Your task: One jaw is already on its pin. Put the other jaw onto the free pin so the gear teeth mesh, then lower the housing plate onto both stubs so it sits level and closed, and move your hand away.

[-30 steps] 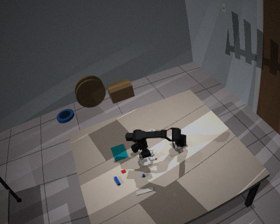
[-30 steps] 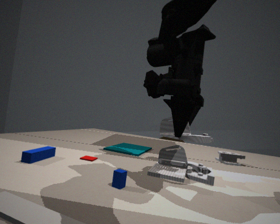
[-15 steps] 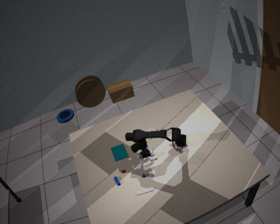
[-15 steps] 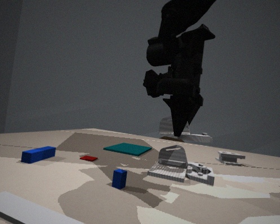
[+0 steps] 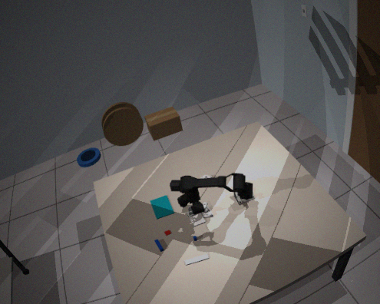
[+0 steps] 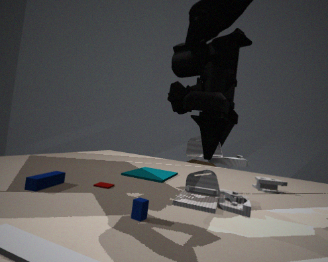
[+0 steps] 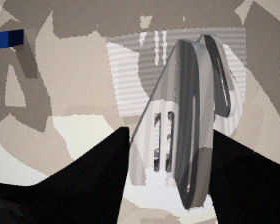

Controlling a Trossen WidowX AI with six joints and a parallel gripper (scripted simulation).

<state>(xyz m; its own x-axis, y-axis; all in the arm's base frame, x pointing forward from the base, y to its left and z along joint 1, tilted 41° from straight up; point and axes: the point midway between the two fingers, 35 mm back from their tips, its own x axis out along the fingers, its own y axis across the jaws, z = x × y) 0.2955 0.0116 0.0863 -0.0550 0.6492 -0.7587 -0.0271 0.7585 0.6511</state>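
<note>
My gripper [image 5: 198, 213] [image 6: 215, 150] [image 7: 164, 134] is shut on a light grey jaw [image 6: 195, 147] [image 7: 188, 115], whose curved pad stands upright between the fingers. In the exterior view it hangs above and behind the base, clear of it. The base [image 6: 238, 208] stands on the table with a ribbed plate [image 6: 195, 202] [image 7: 126, 70] at its left. The other jaw [image 6: 202, 180] [image 7: 218, 80] stands upright there. The free pin and the gear teeth cannot be made out. The housing plate [image 5: 206, 176] [image 6: 270, 184] lies apart, farther back and right in the exterior view.
A teal plate [image 5: 162, 207] [image 6: 149, 174], a red tile [image 5: 168, 232] [image 6: 104, 185] and a long blue block [image 5: 159, 245] [image 6: 45, 180] lie left. A small blue block [image 5: 195, 238] [image 6: 140, 210] [image 7: 15, 39] stands in front, near a white bar [image 5: 196, 259] [image 6: 32, 243].
</note>
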